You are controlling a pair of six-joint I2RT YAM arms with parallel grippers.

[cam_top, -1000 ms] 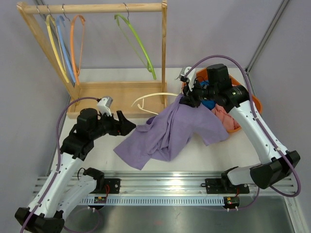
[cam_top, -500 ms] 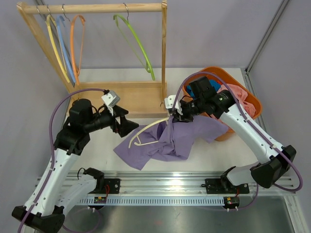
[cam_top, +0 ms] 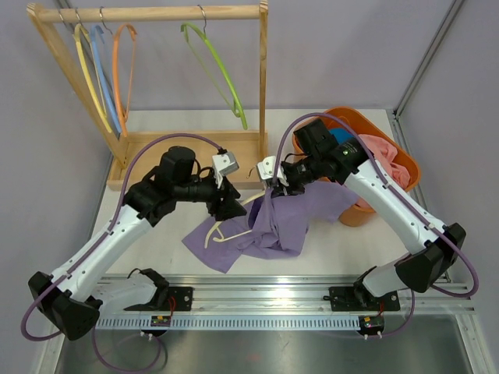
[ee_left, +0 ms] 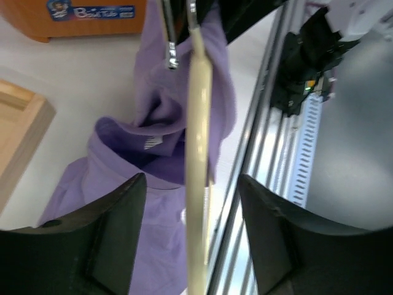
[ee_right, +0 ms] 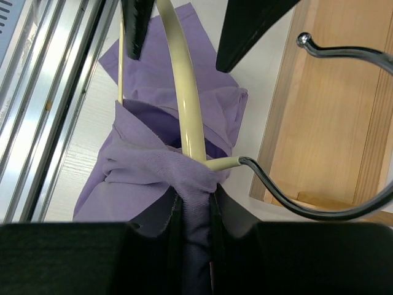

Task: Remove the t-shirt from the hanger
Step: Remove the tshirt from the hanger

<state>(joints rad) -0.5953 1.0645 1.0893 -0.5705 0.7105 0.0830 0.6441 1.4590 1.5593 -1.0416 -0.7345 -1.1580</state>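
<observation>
A purple t-shirt hangs bunched over the table, with a cream hanger still threaded through its neck. My right gripper is shut on a fold of the collar, right beside the hanger's neck and its dark metal hook. The left gripper has reached the hanger. In the left wrist view its open fingers stand on either side of the cream hanger arm, with a gap on each side. The lower part of the shirt rests on the table.
A wooden rack at the back left carries yellow, blue, orange and green hangers. An orange basket with pink and blue clothes stands at the right. The aluminium rail runs along the near edge.
My left arm has swung right to the shirt, and its jaws now straddle the hanger arm and have narrowed. The right gripper has carried the collar leftward, so the shirt is more bunched.
</observation>
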